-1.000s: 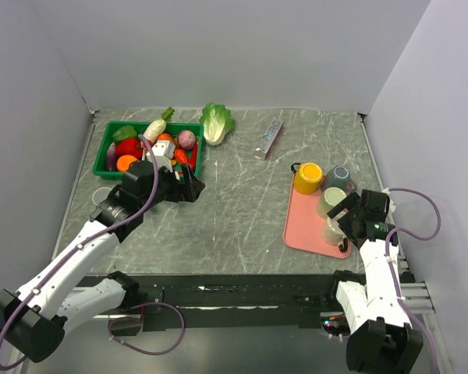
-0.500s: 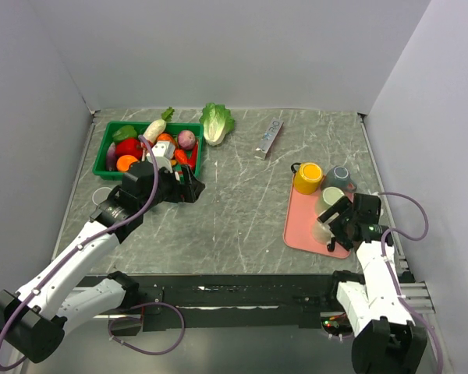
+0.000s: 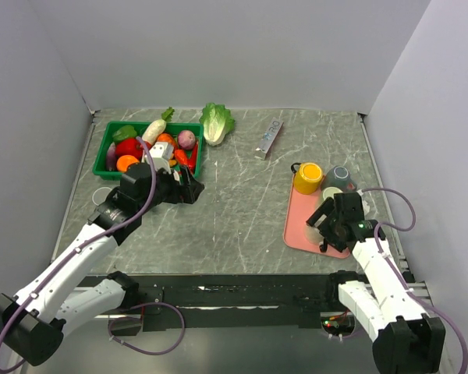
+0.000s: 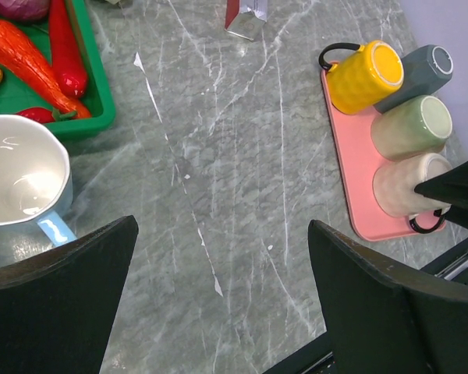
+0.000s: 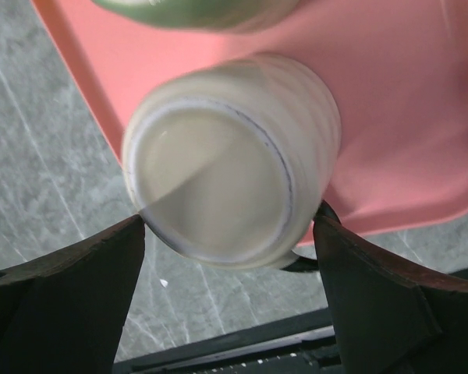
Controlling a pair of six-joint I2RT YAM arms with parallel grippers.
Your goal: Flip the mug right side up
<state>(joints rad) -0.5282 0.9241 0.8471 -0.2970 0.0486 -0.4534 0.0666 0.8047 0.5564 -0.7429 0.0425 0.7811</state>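
A cream mug (image 5: 218, 187) stands upside down at the near end of the pink tray (image 5: 421, 117), its base facing my right wrist camera. It also shows in the left wrist view (image 4: 409, 185). My right gripper (image 5: 230, 218) is open with one finger on each side of this mug, close to its wall. In the top view the right gripper (image 3: 333, 222) covers most of the mug. My left gripper (image 3: 191, 187) is open and empty above bare table, seen also in its wrist view (image 4: 222, 226).
On the tray (image 3: 300, 226) lie a yellow mug (image 3: 308, 178), a grey mug (image 3: 340, 178) and a green mug (image 4: 412, 125). A white mug with a blue handle (image 4: 19, 183) stands by the green vegetable basket (image 3: 101, 152). A cabbage (image 3: 217, 122) and a silver box (image 3: 270, 137) lie at the back.
My right gripper has moved left together with the cream mug, fingers now straddling it. The left arm has barely moved.
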